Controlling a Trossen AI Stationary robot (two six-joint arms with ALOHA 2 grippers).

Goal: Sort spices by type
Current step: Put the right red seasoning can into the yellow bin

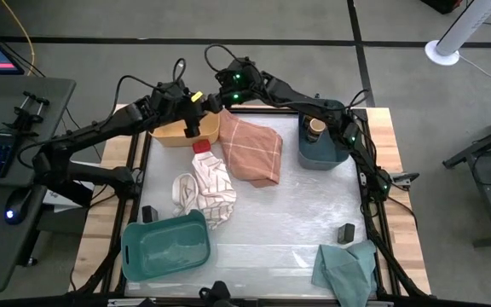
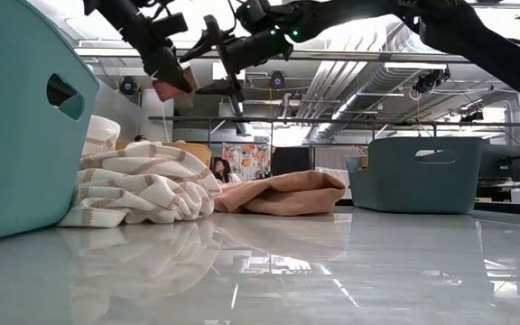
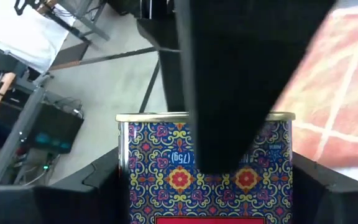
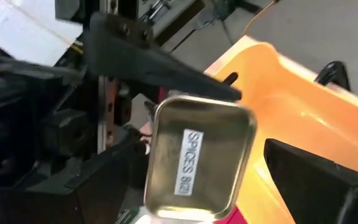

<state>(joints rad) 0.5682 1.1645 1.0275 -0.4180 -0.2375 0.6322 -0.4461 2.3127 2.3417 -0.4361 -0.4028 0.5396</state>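
Observation:
Both grippers meet high above the yellow bin at the table's far left. My left gripper is shut on a boxy spice tin with a blue, red and yellow pattern. Its bare metal base faces my right gripper, which is open with a finger on either side of the tin. Another red-topped spice stands on the table by the striped cloth. A tan-topped round jar stands in the blue bin. Two black blocks lie on the table. My left gripper pinches the tin's two narrow sides between its two fingers. It slants down from the table's left. The tin hangs lifted clear, high above the yellow bin, base end pointing away from the gripper. My right gripper has one finger across the tin's patterned face. A strip of the bin shows between its other finger and the tin. Whether either finger touches the tin, I cannot tell.
An orange cloth lies between the yellow bin and the blue bin. A teal bin stands at the near left, and a green cloth lies at the near right. The table's middle is bare.

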